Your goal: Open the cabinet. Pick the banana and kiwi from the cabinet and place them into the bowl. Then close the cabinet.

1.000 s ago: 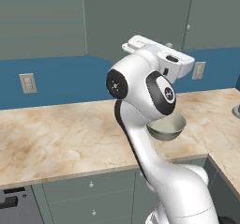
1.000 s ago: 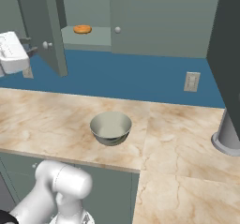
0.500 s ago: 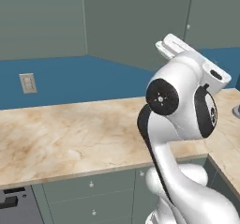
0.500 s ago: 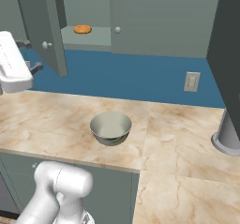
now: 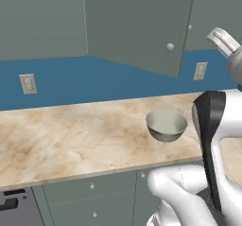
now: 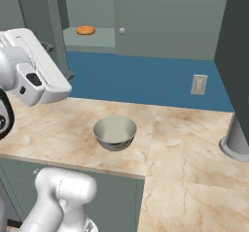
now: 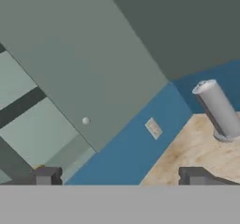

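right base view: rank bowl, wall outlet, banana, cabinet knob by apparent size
1. bowl
2. wall outlet
3. banana, close to the outlet and farther back, so that pair is unsure
4. cabinet knob

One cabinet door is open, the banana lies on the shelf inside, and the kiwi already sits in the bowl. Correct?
Not quite. The bowl is empty in the right base view; no kiwi in it. The cabinet door is open and the banana lies on the shelf.

The banana (image 6: 85, 30) is being rendered too small for its shape to be told, at eleven o'clock from the bowl (image 6: 115, 132); the grey cylinder (image 6: 238, 138) is being cropped by the frame edge.
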{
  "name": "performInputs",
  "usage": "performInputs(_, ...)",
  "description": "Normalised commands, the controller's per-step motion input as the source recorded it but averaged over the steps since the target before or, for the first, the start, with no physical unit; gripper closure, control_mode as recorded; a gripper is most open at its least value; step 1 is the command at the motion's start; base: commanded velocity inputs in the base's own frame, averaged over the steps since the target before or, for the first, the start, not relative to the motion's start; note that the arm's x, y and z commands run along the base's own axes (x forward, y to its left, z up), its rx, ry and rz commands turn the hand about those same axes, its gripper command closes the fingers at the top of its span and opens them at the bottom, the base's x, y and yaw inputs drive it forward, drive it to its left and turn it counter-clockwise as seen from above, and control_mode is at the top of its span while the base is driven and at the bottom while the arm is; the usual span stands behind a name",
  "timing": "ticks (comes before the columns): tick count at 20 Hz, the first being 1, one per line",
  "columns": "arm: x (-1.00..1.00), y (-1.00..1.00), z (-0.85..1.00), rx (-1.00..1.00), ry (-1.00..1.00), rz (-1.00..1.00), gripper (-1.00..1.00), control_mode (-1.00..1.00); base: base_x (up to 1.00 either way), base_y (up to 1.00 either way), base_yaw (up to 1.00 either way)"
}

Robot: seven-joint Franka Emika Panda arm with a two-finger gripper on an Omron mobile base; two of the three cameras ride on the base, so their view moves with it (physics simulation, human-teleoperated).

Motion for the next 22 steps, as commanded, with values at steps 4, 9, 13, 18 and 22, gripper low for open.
performInputs(4,0.04,-0.25,-0.43,0.14,0.02,0.36,-1.0,-1.0,0.0,0.0,0.0)
performInputs(9,0.29,-0.23,-0.25,0.23,0.02,0.33,-1.0,-1.0,0.0,0.0,0.0)
performInputs(13,0.42,-0.02,-0.03,0.27,0.04,0.28,-1.0,-1.0,0.0,0.0,0.0)
performInputs(18,0.51,0.13,-0.11,0.21,0.08,0.26,-1.0,-1.0,0.0,0.0,0.0)
performInputs(22,0.66,0.17,-0.2,0.16,0.04,0.23,-1.0,-1.0,0.0,0.0,0.0)
